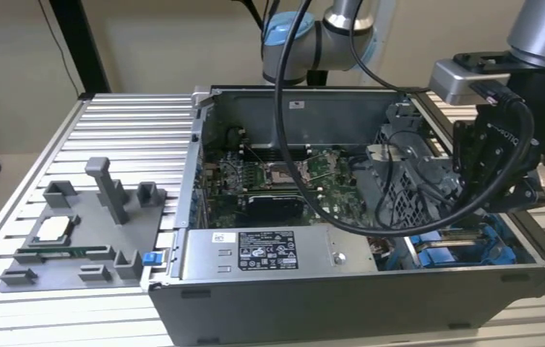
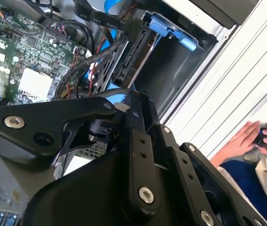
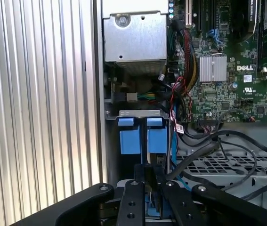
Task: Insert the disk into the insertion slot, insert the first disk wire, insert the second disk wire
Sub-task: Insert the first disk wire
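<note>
The disk (image 3: 131, 141) sits in its blue carrier frame inside the insertion slot (image 3: 204, 167), at the near corner of the open case on the exterior view's right. As I judge it, the seating is done and the work in hand is a disk wire. To do that well I would keep the plug square to the drive's socket and push straight along the slot. Any tilt would risk jamming it or bending the contacts.

My gripper (image 3: 152, 176) hangs low over that corner, and in the first wrist view the blue frame lies just ahead of my fingertips. The dark gap between its two blue tabs lines up with them. My fingers (image 3: 133, 202) are drawn close together, with the pads all but meeting. Whether a thin plug is pinched between them I cannot tell, nor whether they touch the frame.

Loose black wires (image 3: 204, 150) loop across the perforated cage just beside me, near enough to snag, so I would mind them. Farther in lies the motherboard (image 3: 227, 94). The grey power-supply box (image 1: 272, 253) runs along the near wall toward the exterior view's left. The case rests on a ribbed aluminium table (image 3: 39, 94). A person's hands (image 2: 246, 139) are beyond its edge, well apart from me.
</note>
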Robot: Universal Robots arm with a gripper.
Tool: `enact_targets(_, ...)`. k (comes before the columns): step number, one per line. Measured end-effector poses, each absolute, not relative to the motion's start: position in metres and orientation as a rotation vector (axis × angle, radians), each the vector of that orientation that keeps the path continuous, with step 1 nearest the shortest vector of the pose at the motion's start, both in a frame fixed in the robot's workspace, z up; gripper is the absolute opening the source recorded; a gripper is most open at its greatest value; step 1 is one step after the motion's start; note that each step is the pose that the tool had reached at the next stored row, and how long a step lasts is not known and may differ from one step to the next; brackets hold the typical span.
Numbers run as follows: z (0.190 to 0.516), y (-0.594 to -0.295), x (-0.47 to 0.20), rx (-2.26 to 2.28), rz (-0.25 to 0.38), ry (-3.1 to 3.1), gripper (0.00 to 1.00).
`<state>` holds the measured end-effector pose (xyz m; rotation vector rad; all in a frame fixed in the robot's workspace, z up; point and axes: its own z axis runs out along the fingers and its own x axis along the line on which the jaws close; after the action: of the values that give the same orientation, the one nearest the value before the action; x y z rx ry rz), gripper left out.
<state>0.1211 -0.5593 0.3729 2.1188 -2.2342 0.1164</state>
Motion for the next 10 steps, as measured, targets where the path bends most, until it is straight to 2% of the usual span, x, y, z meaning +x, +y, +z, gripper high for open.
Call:
enact_targets(5,0.368,-0.559,0.127,2.121,0.115,-2.236,0.0)
enact_targets(10,0.367,-0.559,0.133,2.142,0.082,-2.261,0.0)
